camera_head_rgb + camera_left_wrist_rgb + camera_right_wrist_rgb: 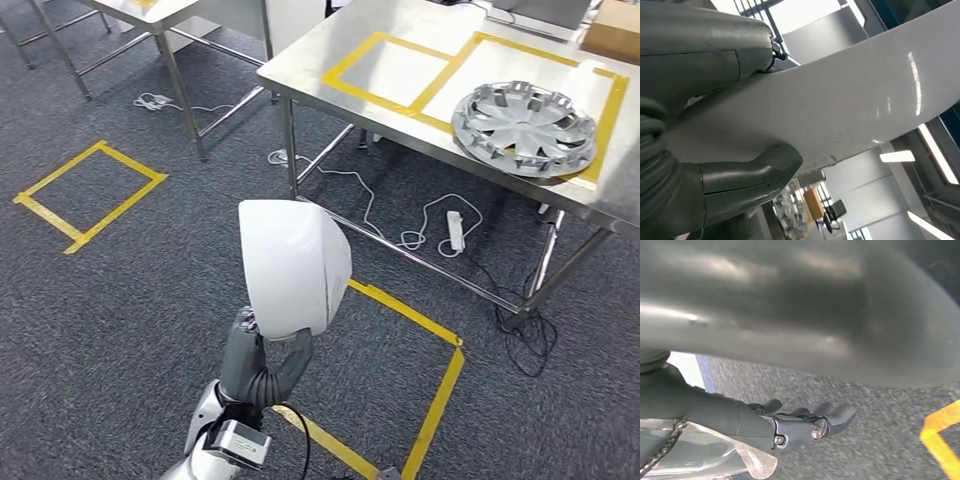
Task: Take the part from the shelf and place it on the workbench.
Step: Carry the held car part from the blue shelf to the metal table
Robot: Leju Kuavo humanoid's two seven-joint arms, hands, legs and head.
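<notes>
— White, smooth, dome-shaped plastic shell (294, 268): where is it found?
— It is held up above the grey carpeted floor (136, 300) by the left hand (260, 365), whose dark fingers (749, 175) are clamped on its lower rim, with the thumb (704, 55) pressed on the opposite face. It is well apart from the steel workbench (423, 60), where a silver wheel cover (524, 128) lies inside yellow tape.
— And the right hand (802, 425)?
— Its fingers are seen loosely extended over the carpet, with nothing held.
— How is the shell expected to handle?
— It is judged light and stiff, but glossy and likely slippery. A grip at the rim is judged best, since the curved face offers no purchase. Scuffing may be risked if it is set down hard.
</notes>
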